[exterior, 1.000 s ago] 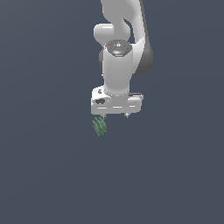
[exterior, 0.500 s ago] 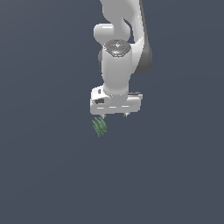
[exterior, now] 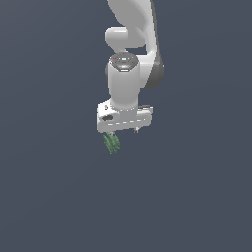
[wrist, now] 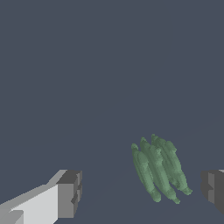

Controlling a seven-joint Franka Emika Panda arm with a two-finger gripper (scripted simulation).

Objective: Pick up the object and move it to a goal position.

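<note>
A: How many things do you count?

B: Two. One tool [exterior: 123, 131] on one white arm [exterior: 132, 49], and one object [exterior: 111, 142], a small green ribbed oblong, much smaller than the tool. Under them is a plain dark grey surface [exterior: 197, 197]; whether it is a table I cannot tell.

A: Start with what is closest to the wrist camera.

B: The two fingertips. One grey pad on a white finger [wrist: 69, 194] shows at one side of the wrist view, the other grey pad [wrist: 214, 189] at the opposite side. The jaws stand wide apart, holding nothing.

A: And the object?

B: It lies between the two pads in the wrist view [wrist: 159, 168], nearer to the second pad than to the first, touching neither. Its ridges run lengthwise and it sits at a slant to the line between the fingers. In the exterior view it is just below the tool, toward the exterior view's left end of the tool body.

A: Is it resting on the surface?

B: I cannot tell; no shadow or contact line shows.

A: Room to move?

B: Open surface on every side of the object, out to the borders of both views. No edge of the surface shows.

A: Anything in the way?

B: Only the tool itself, close above the object.
</note>
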